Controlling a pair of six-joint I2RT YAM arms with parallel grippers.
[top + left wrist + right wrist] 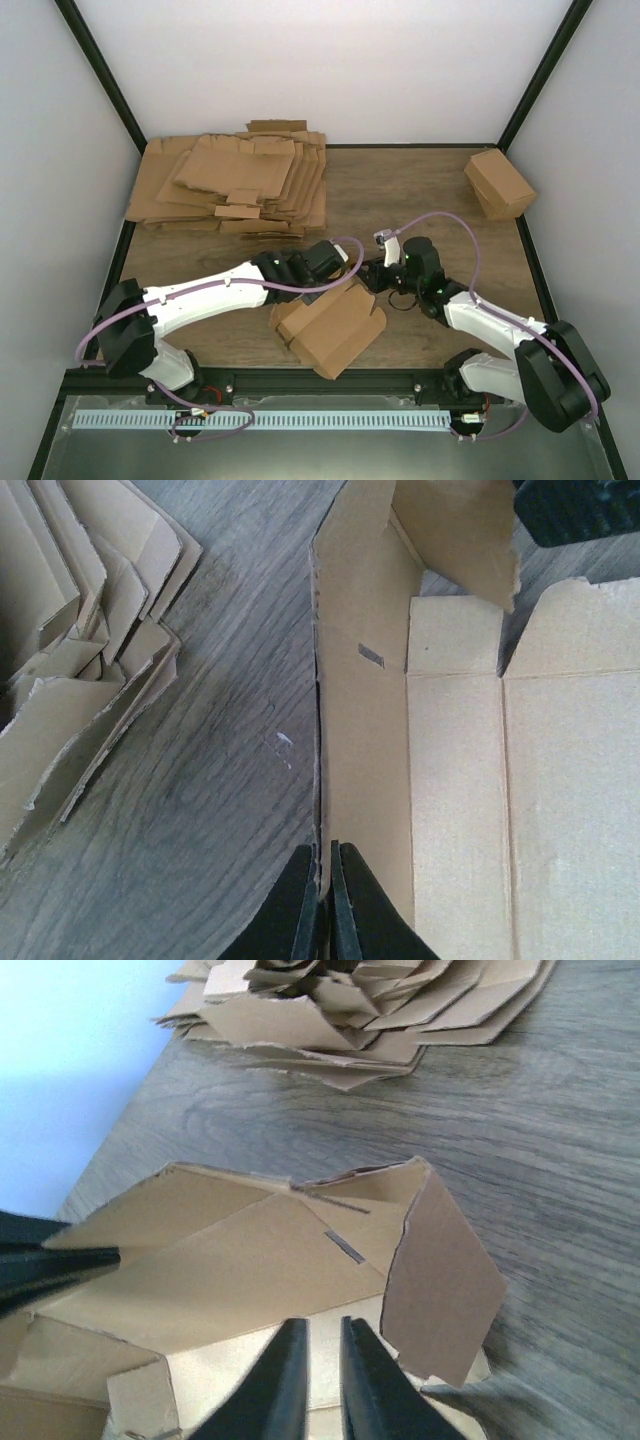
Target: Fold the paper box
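Brown cardboard paper box [335, 330], half-erected, is laid apart from the pile of flat sheets [235, 185], on its arm-base side | left gripper [325, 905] is clamped on the box wall edge facing the pile | right gripper [322, 1380] is held across the box from the pile, fingers nearly together, grip not discernible
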